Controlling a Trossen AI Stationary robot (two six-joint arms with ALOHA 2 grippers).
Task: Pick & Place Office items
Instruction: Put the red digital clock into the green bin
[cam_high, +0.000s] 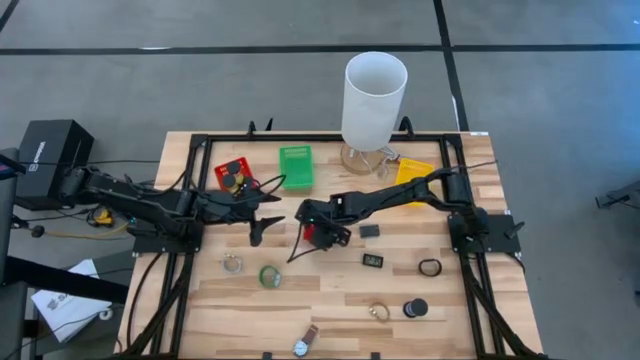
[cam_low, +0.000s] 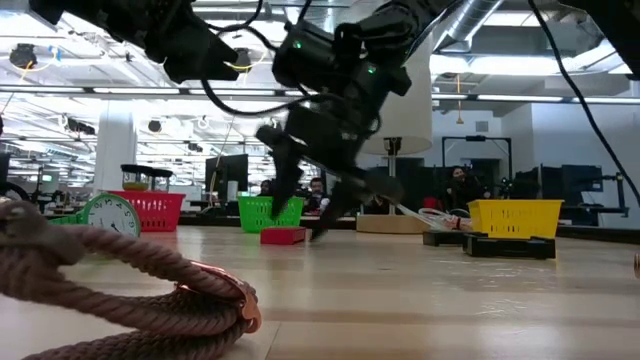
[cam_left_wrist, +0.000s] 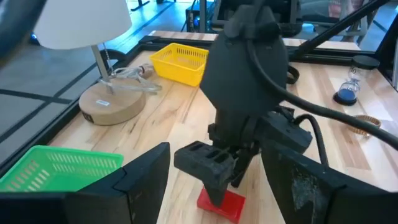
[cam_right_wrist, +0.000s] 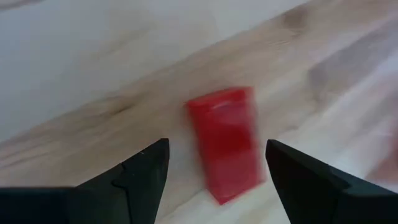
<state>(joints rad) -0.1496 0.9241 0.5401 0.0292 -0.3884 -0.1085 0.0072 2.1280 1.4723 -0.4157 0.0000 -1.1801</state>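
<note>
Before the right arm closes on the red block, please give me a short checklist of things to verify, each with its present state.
1. Right gripper fingers open: ok, wide apart in its wrist view.
2. Red block between the fingers: ok, it sits centred in the gap, slightly skewed.
3. Block lying flat on the table: ok in the low view.
4. Fingers low enough to grasp: cannot tell; the low view shows the tips near the block, but contact is unclear.
5. Left gripper clear of the right one: ok for now, but close beside it, open and empty.
6. Nothing else near the block: ok.
</note>
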